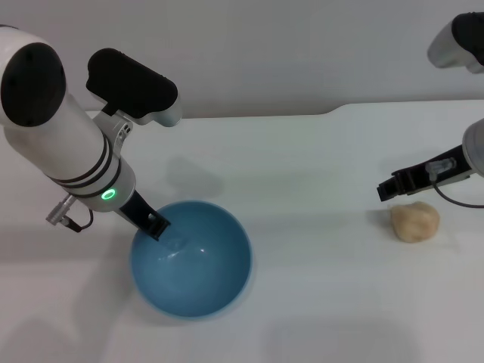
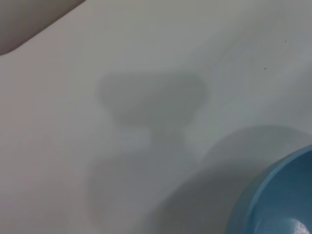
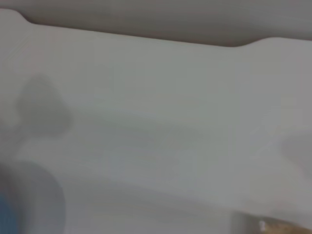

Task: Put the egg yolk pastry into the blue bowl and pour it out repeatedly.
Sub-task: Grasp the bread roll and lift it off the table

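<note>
I see one white table (image 1: 318,151), and on it one blue bowl (image 1: 190,261) standing upright with its mouth facing up, near my left side; the left gripper (image 1: 153,225) grips the bowl's rim at its far-left edge, one finger inside the wall. One egg yolk pastry (image 1: 414,221) lies on the table well apart from the bowl, on my right, a rounded lump with no clear long axis. The right gripper (image 1: 389,189) hangs just beside and above the pastry, and I cannot tell how its fingers are set.

The blue bowl (image 2: 278,200) is cut off at the left wrist view's edge (only a rim part shows).
</note>
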You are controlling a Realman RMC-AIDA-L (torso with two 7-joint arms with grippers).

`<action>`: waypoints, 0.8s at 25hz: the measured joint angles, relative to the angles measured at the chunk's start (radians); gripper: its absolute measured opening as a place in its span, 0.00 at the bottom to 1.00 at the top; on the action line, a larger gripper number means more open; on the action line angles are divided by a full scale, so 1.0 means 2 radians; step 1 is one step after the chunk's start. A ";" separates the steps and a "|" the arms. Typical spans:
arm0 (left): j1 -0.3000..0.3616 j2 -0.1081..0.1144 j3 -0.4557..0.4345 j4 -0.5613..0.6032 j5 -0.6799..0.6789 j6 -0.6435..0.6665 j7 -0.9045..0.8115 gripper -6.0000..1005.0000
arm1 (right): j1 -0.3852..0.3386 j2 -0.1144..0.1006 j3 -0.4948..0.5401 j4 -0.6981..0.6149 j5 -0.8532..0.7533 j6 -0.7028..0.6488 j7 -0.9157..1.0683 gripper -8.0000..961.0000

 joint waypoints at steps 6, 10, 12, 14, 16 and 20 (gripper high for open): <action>0.000 0.000 0.000 0.000 0.001 0.000 0.000 0.00 | 0.005 0.001 0.007 0.023 -0.026 0.030 0.005 0.40; 0.001 0.001 0.000 0.000 0.001 0.000 0.000 0.00 | 0.011 0.003 0.000 0.035 -0.065 0.063 0.014 0.40; 0.001 0.001 0.000 0.000 0.002 0.000 0.000 0.00 | 0.012 0.003 0.000 0.035 -0.079 0.071 0.018 0.40; 0.001 0.001 0.000 0.000 0.002 0.000 0.000 0.00 | 0.012 0.004 -0.001 0.035 -0.086 0.075 0.020 0.40; 0.003 0.001 0.000 0.000 0.002 0.000 0.001 0.00 | 0.012 0.004 -0.003 0.035 -0.089 0.073 0.020 0.40; 0.004 0.001 0.000 0.000 0.001 -0.001 0.001 0.00 | 0.015 0.004 -0.009 0.046 -0.092 0.058 0.007 0.40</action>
